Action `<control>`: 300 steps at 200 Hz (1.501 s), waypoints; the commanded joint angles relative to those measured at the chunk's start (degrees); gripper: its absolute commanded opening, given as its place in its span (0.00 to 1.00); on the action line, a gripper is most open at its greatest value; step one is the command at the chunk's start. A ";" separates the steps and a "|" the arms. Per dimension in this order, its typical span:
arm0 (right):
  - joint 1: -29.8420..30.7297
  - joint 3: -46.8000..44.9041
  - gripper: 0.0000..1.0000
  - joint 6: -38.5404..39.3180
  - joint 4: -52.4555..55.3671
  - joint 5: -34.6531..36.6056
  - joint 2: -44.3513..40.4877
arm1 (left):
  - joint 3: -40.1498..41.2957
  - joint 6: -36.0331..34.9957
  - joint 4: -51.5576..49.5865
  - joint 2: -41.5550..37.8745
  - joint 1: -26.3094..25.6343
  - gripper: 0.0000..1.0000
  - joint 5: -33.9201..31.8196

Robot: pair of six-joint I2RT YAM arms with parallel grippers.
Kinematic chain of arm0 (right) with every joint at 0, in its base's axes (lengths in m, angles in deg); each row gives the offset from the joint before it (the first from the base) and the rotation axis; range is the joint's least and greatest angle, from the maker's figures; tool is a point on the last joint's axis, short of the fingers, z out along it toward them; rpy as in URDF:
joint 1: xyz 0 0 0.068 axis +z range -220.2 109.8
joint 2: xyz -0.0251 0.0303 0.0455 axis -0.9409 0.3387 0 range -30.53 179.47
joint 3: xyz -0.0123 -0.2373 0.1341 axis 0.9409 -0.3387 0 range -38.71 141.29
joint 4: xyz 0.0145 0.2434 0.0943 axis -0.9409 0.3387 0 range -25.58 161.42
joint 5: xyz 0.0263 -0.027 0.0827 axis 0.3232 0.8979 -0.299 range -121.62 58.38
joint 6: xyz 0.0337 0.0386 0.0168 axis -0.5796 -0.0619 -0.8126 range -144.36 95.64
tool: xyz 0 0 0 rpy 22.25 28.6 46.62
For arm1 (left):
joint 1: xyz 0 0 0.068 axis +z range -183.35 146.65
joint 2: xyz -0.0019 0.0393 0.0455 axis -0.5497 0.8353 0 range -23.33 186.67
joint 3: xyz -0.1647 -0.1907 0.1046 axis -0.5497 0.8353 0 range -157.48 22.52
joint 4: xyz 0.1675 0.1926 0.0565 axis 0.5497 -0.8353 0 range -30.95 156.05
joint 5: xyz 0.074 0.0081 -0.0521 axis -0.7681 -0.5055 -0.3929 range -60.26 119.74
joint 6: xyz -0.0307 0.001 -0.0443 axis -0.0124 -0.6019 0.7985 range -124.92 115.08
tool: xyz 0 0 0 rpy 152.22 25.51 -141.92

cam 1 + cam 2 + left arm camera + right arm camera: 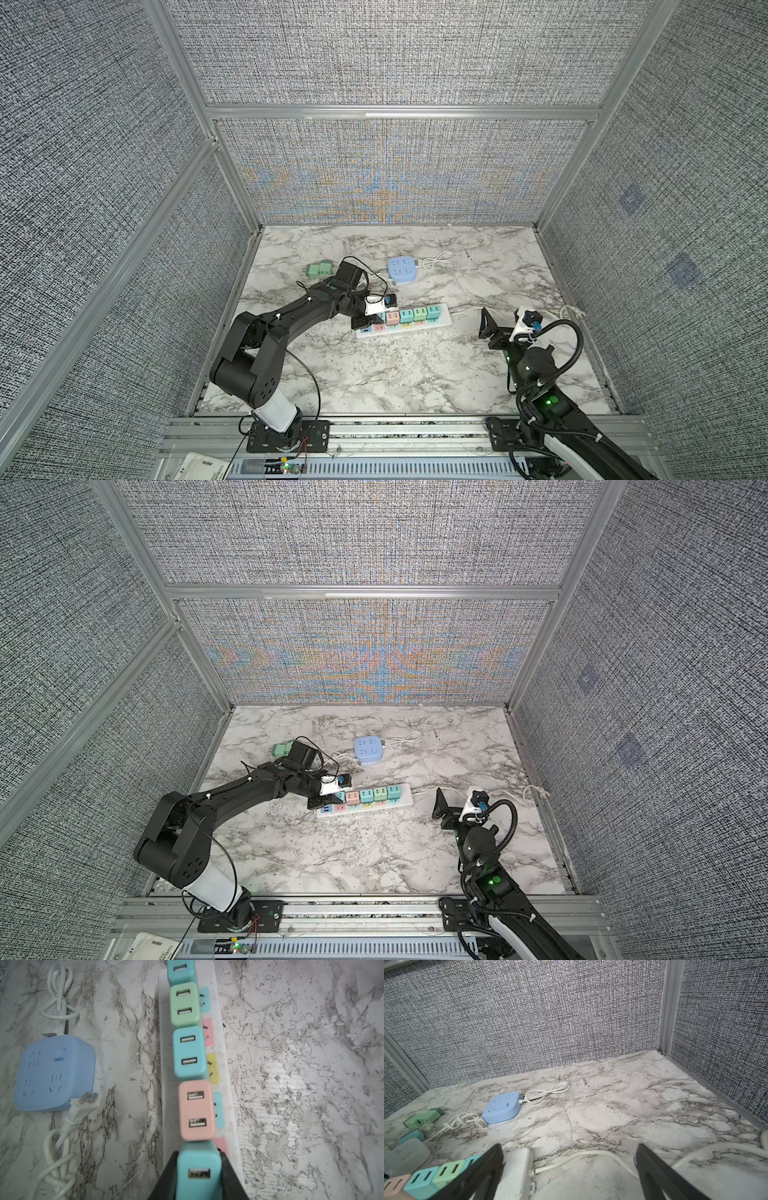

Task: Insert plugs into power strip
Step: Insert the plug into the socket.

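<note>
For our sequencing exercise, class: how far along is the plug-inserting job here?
Done: four plugs sit in the power strip. In hand: the left gripper is shut on a teal plug beside the pink plug; the right gripper is open. Left: two green plugs lie loose.

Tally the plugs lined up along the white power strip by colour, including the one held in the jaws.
Teal plugs: 3, counting the held one
Mint green plug: 1
Pink plug: 1
Total: 5
</note>
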 commanded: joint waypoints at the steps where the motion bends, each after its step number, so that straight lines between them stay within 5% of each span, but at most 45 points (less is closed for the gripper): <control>1: 0.00 -1.05 0.99 -0.67 -0.22 0.06 -0.19 | -0.02 0.50 -4.21 0.63 0.06 0.00 -1.77; 221: -0.25 -1.21 1.00 -0.92 0.93 -0.23 -1.79 | -2.05 3.50 -5.91 3.20 -0.13 0.00 -1.00; 300: -0.32 -1.33 1.00 -0.99 1.12 -0.28 -2.15 | 1.77 4.70 1.51 -3.88 1.11 0.00 2.71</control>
